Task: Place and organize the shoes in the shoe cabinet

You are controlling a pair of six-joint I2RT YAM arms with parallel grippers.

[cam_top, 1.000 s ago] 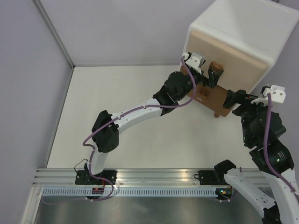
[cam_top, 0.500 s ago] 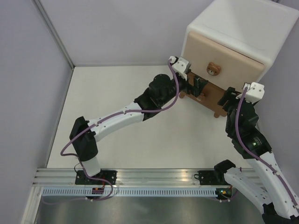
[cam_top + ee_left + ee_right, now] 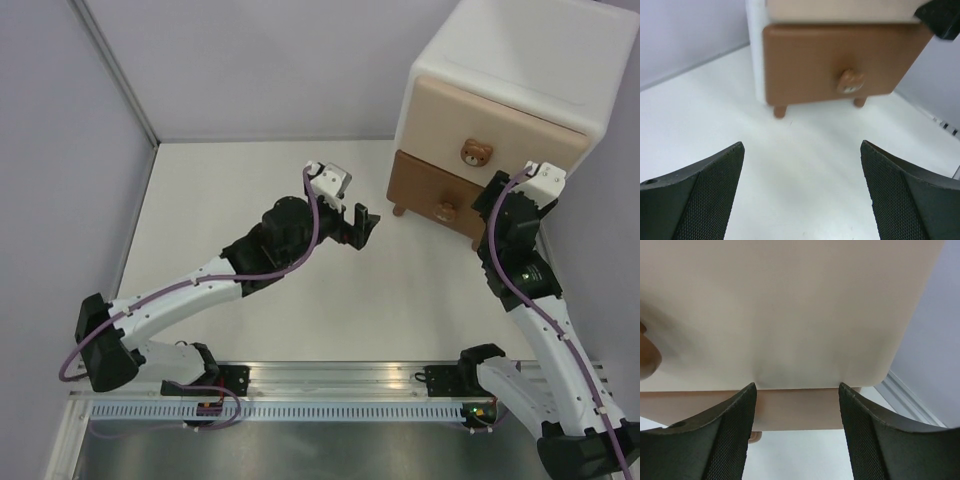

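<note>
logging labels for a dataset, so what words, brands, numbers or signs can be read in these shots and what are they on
None: no readable text in any view.
shoe cabinet: plain white shell, no lettering.
beige drawer and brown drawer: only bear-head knobs, pictures, not words.
rail at the near edge: small specks, too small to read.

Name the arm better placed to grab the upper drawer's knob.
Probably right: the right gripper is open, close against the beige upper drawer, with the bear knob just beside it; the left gripper hangs open over the table, apart from the cabinet.
</note>
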